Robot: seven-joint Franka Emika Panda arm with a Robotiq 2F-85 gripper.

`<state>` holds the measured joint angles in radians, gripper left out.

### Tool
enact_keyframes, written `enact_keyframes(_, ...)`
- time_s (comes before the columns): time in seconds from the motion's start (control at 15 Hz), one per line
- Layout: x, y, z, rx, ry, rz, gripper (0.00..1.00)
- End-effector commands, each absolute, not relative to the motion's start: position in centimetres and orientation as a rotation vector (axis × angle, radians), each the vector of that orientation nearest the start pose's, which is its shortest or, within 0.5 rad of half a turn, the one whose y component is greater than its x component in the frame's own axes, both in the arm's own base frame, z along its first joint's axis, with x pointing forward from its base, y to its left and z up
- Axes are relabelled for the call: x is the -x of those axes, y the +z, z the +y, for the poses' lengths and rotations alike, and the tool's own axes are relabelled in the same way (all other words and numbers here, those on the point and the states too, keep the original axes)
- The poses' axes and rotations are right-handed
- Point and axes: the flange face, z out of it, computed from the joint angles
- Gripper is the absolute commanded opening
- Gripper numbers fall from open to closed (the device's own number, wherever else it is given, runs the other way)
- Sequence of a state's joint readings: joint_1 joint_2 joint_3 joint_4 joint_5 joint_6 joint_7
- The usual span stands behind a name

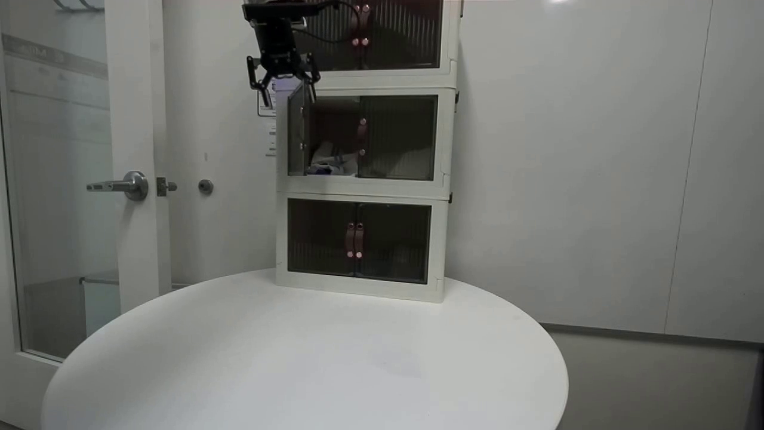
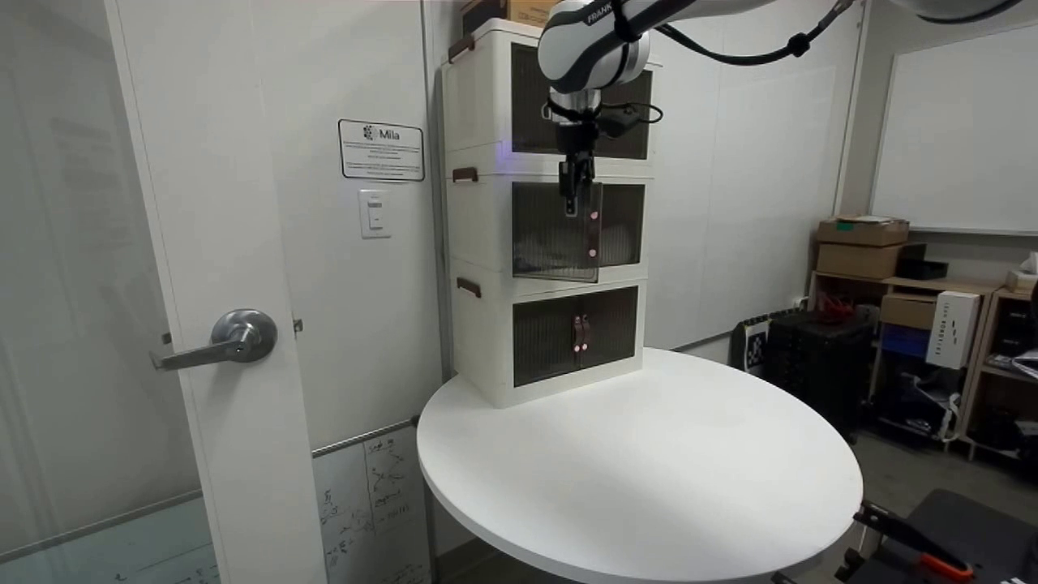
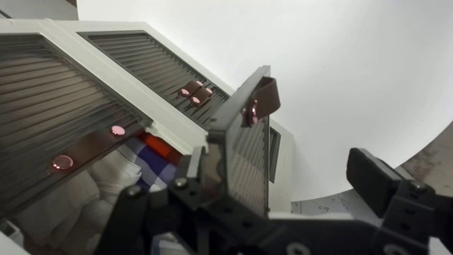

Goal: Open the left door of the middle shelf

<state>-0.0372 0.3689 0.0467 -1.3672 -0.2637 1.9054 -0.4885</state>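
Observation:
The middle shelf is the second tier of a white-framed cabinet. Its left door stands swung open, roughly square to the front; it also shows in the other views. Its brown handle faces outward in the wrist view. The right door is shut. My gripper is open at the door's top edge. In the wrist view, one finger is close against the door's inner face, the other well apart on the outer side. Whether the near finger touches cannot be told.
Cloths, white and blue checked, lie inside the middle shelf. The top tier and bottom tier have shut doors. The cabinet stands on a round white table. A room door with a lever handle stands beside it.

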Motion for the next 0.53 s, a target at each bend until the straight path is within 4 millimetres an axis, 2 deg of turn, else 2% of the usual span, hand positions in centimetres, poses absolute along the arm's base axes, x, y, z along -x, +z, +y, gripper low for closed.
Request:
enact_keyframes(0.0,-67.0,53.1,0.8,3.281,-0.204,-0.908,1.0)
enact_keyframes(0.47,-65.3,53.0,5.4,3.287,-0.239,-0.809,1.0)
